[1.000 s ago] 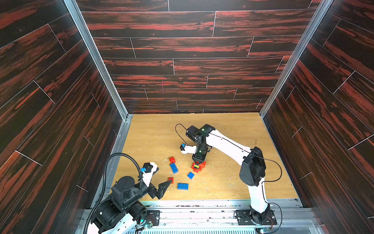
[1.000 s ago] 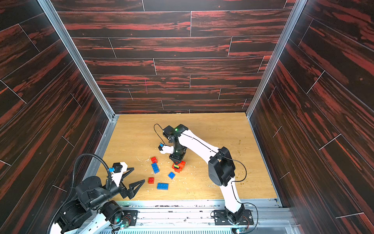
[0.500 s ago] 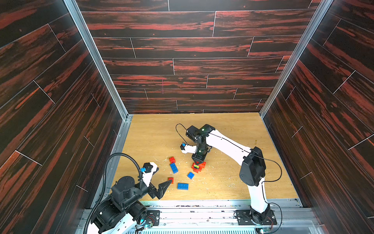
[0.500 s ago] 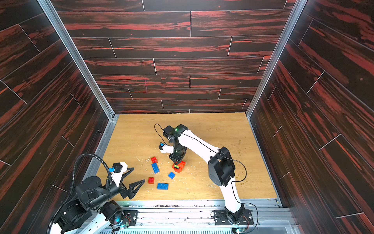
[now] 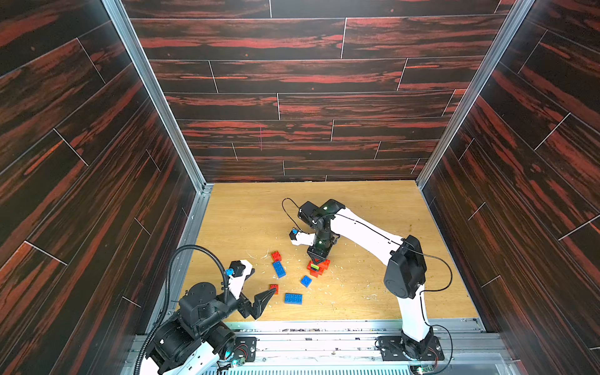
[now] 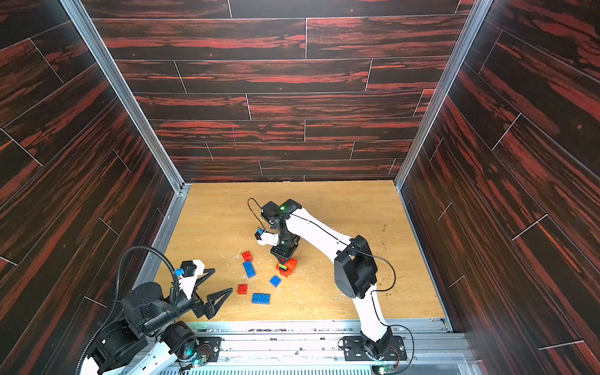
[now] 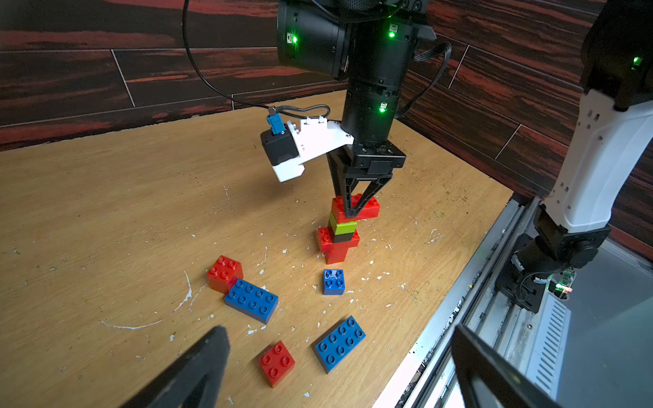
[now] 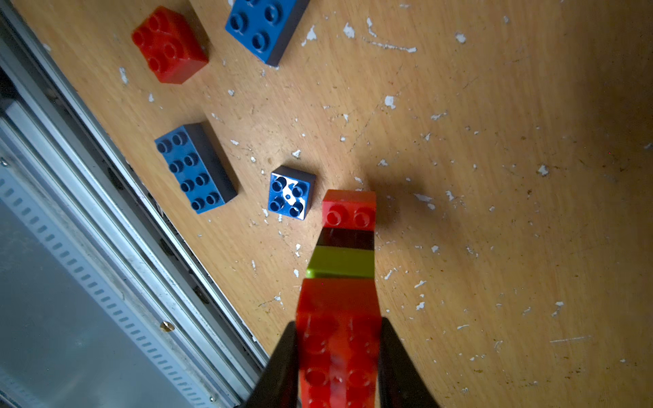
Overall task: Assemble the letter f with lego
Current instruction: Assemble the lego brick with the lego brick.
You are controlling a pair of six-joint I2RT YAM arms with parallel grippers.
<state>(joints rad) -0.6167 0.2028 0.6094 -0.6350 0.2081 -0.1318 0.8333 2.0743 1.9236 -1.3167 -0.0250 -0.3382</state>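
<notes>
The lego sits near the middle of the table, part stacked and part loose. Through the left wrist camera I see the stack standing upright. A red square brick is at the foot with a wider red brick across it. Above those come a black brick, a lime green brick and a red oblong brick on top, overhanging to one side.

My right arm points straight down over the stack, and its jaws are clamped on that top red brick. The right wrist camera shows the black fingers pressed against its two long sides.

Five bricks lie loose on the left arm's side of the stack. A small blue square with a white smear on its studs is just beside the stack's foot. A red square touches a blue oblong. Another red square and a second blue oblong lie nearer the front rail.

My left arm is at the front left corner, its jaws spread wide apart and holding nothing, one tip near the closer red square.

Any lettering on the studs is too small for me to read. The only markings I can make out are green lights on the right arm's joints. White flecks litter the table around the bricks.
</notes>
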